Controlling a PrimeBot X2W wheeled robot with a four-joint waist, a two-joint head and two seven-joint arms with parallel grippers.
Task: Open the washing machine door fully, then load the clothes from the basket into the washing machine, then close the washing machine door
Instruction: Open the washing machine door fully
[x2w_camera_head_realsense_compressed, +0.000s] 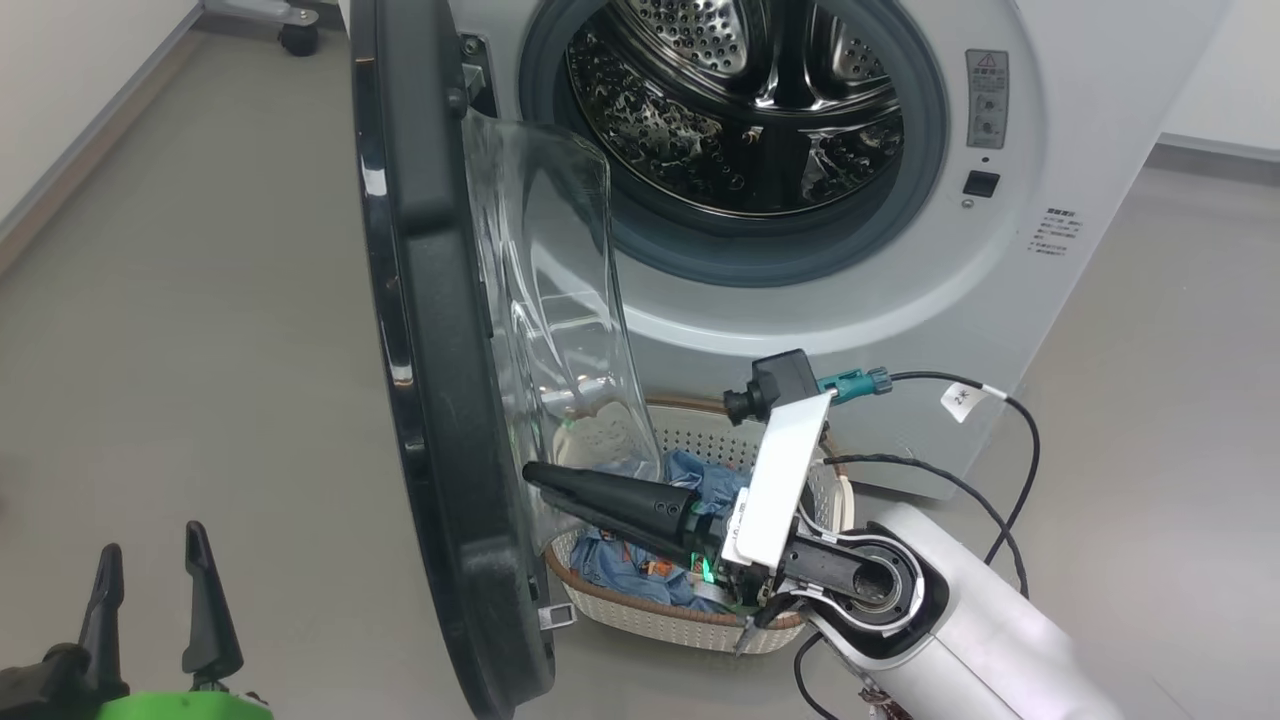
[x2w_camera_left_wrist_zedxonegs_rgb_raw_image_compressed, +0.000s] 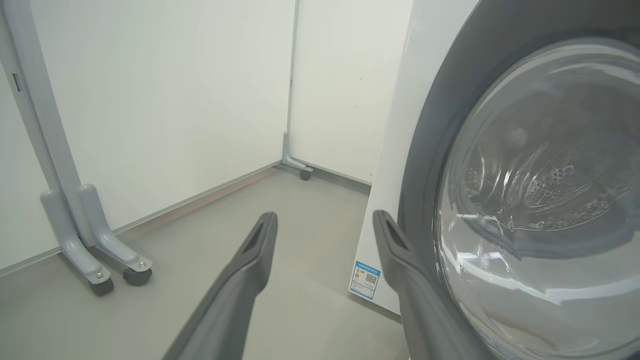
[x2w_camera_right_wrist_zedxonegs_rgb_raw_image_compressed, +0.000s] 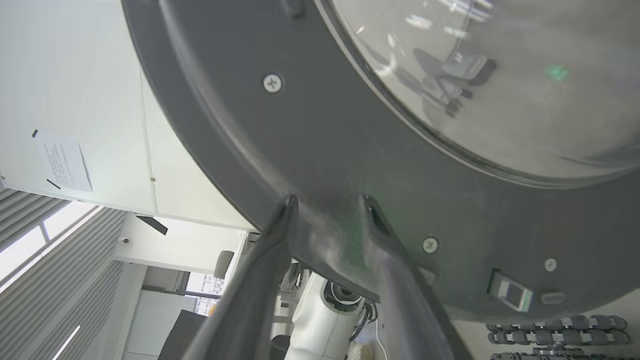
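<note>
Our right gripper, half spread, touches the large round glossy-black-rimmed glass door; our left gripper gapes wide, holding nothing.

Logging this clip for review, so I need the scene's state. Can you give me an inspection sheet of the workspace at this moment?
Surface: plain grey floor.
Job's things: washing machine door stands open, edge-on in the head view. The washing machine has a drum that looks empty. The clothes lie in the basket on the floor beside the door.
Clutter: nothing seen.
Grippers: left gripper open, in the air left of the door. The right gripper has its jaws apart, tips at the door's inner rim; contact unclear.
Cables: black cables loop from the right wrist, one with a white tag.
Surroundings: white walls; wheeled grey stand.
</note>
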